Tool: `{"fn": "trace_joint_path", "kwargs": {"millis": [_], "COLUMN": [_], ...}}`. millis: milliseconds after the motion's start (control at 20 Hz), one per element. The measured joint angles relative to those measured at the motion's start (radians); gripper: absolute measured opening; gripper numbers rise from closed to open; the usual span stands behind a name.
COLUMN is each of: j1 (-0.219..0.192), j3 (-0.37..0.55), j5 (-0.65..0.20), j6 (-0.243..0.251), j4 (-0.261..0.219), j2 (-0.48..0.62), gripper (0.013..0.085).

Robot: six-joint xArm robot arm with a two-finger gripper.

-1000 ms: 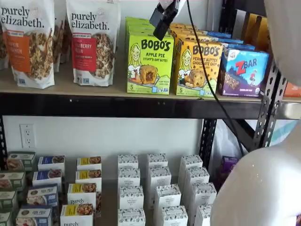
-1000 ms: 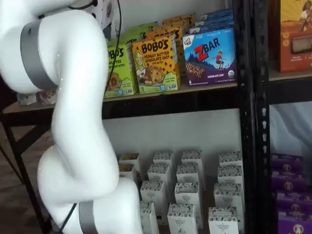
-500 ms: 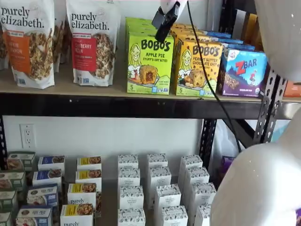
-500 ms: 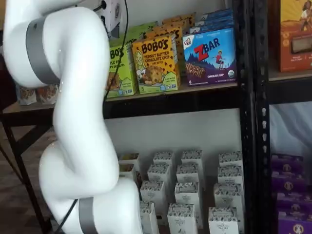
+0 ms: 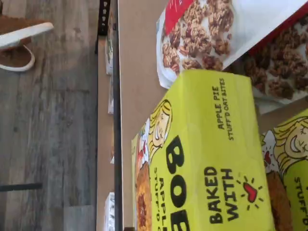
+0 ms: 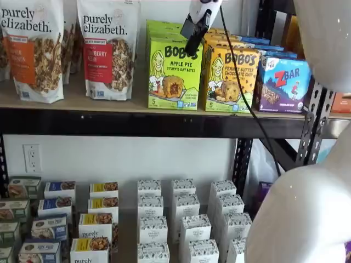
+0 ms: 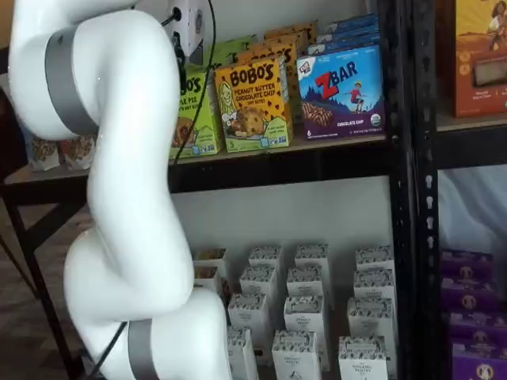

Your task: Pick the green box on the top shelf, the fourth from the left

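1. looking down from the wrist, the camera sits right over the green box (image 5: 207,159), whose lime top panel with "apple pie stuff'd oat bites" fills much of the picture. it stands on the top shelf (image 5: 137,96), close to the shelf's front edge, with a granola bag (image 5: 211,33) beside it on one side and a second bobo's box (image 5: 288,163) beside it on the other. the fingers do not show here.

2. in a shelf view the gripper (image 6: 193,39) hangs from the upper edge with its cable (image 6: 241,93) trailing down to the right. its black fingers overlap the upper right corner of the green box (image 6: 174,74). they are seen side-on and no gap is plain, so i cannot tell whether they are apart or closed. the box stands upright at the front of the top shelf (image 6: 137,121), its long axis vertical, its face toward the camera. the yellow-orange box (image 6: 230,79) is just right of it, a berry granola bag (image 6: 107,49) left.

3. in a shelf view the white arm (image 7: 119,158) covers most of the green box (image 7: 196,119); only its right strip shows, and the fingers are hard to make out.

4. judging from these, the box lies just below and slightly left of the fingers, so the coming move looks like a short descent onto its top.
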Motion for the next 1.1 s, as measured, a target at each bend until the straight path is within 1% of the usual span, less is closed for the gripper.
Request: {"fn": "trace_joint_path", "kwargs": {"millis": [250,500,850,1100], "j1": [0.013,0.03,0.043,0.057], "j3": [-0.006,-0.016,-0.007,-0.011], "j5": [0.021,0.062,0.065,0.07], "j6": [0.009,0.02,0.028,0.038], "j4": [-0.027,-0.057,-0.074,-0.101], "j2": [0.009,0.022,0.026,0.036], "gripper": [0.085,0.085,0.085,0.085]}}
